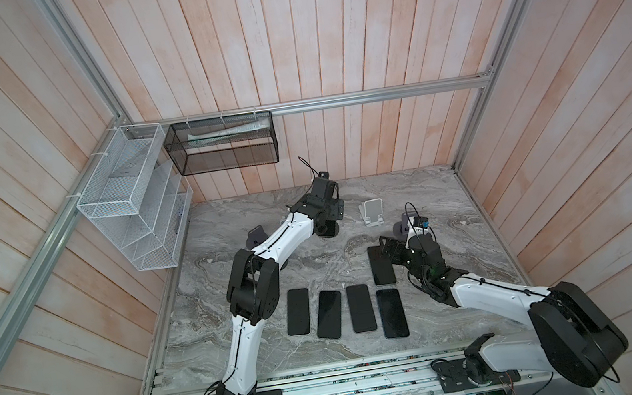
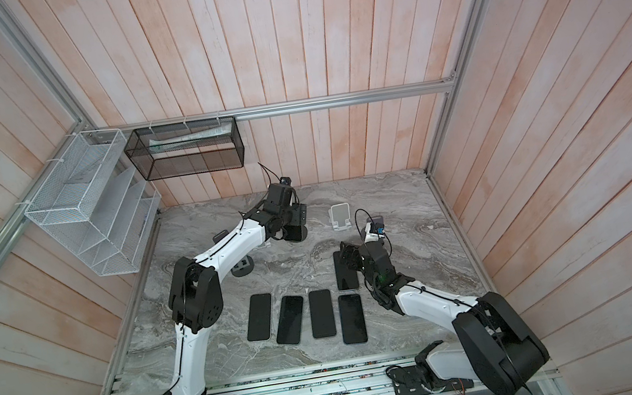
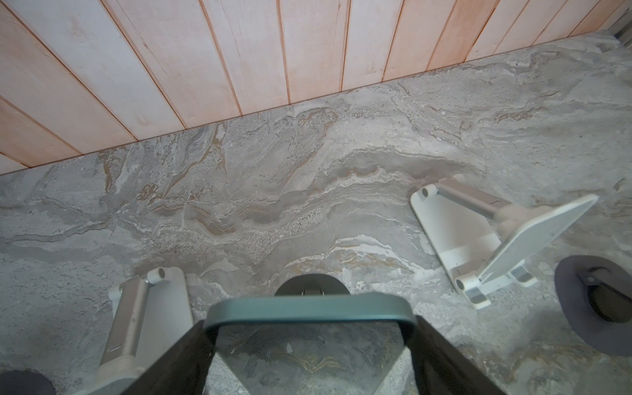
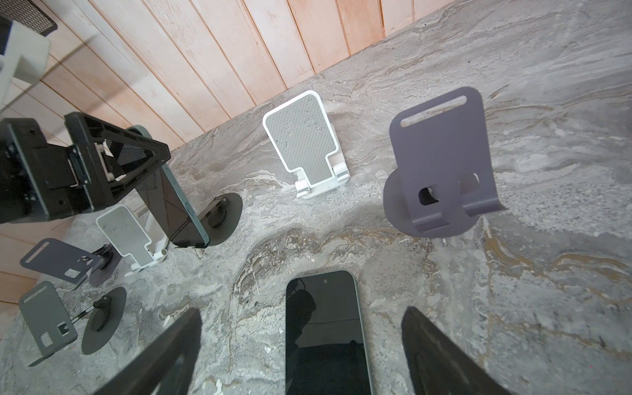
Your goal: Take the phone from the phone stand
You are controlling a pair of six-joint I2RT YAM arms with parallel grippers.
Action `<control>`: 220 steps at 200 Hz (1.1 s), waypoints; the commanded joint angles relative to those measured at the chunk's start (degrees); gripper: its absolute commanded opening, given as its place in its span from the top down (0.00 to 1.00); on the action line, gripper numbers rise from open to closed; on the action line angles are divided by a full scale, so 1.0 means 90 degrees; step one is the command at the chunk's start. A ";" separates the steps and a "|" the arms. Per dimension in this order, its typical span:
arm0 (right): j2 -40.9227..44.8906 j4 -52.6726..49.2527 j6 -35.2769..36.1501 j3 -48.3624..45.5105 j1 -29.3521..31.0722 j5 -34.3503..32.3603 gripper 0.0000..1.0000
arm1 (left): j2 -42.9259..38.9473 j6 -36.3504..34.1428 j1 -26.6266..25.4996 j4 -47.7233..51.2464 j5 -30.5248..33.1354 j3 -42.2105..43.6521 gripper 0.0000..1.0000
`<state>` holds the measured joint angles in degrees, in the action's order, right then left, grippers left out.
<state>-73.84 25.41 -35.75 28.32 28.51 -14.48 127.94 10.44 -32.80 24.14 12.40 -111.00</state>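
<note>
Phone [image 4: 178,208] leans in the dark round phone stand [image 4: 224,213] at the back of the worktop [image 1: 315,265], left tool [image 3: 309,323] straddling its top (can't tell if it's pinching yet); probably stiff, slick and glassy, so I'd clamp the side rails.

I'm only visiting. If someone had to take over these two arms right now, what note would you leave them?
Left gripper: fingers on either side of the upright phone at its top; I can't tell if the grip is firm.
Right gripper: open, holding nothing, above a flat phone on the table.
The upright phone leans in its dark stand.
Done: four more phones lie flat in a row.
Left: grip the upright phone, lift it off, lay it down.
</note>
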 commanded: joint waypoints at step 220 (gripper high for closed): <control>-0.0008 -0.0031 0.0036 0.0125 0.0123 -0.0063 0.09 | -0.0772 0.0089 -0.0028 -0.0509 -0.0107 0.0648 0.34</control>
<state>-74.13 25.28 -35.75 28.56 29.23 -14.50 124.92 10.74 -32.80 20.43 12.21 -105.69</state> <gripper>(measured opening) 0.909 0.748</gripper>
